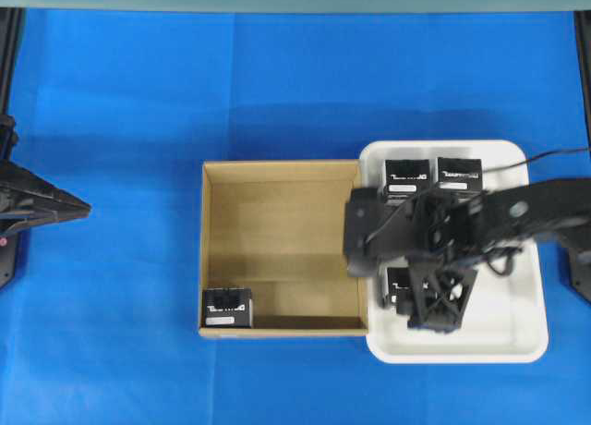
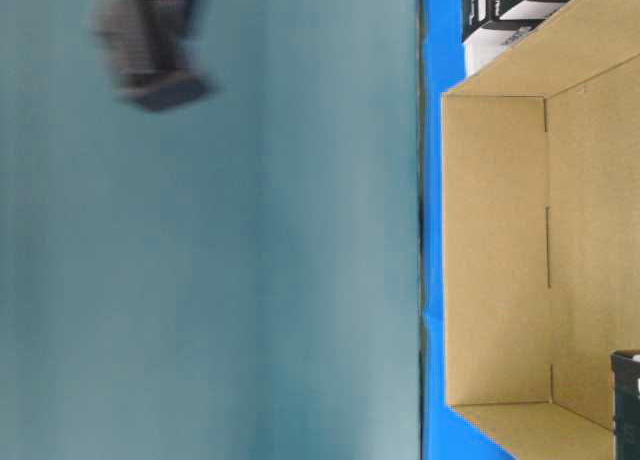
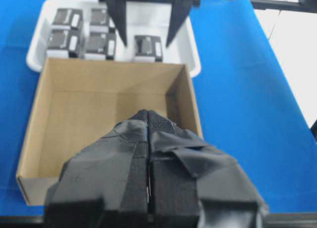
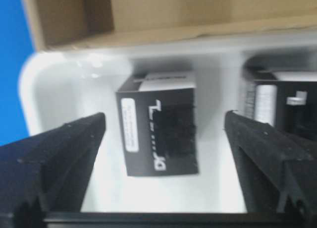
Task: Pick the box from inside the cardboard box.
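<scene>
Your right end effector (image 4: pixel 163 134) spread wide over a black box (image 4: pixel 159 124) in the white tray (image 1: pixel 517 342), left end effector (image 3: pixel 148 153) closed, one box (image 1: pixel 227 308) in the cardboard box (image 1: pixel 277 171).

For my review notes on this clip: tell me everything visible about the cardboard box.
The cardboard box is a large, shallow square box of plain brown cardboard, open-topped with low upright walls and flap seams across its floor. It lies flat on the blue table cover, its right wall against the white tray. One small black box with white lettering sits inside, in the lower-left corner in the overhead view. Neither gripper touches it.
</scene>
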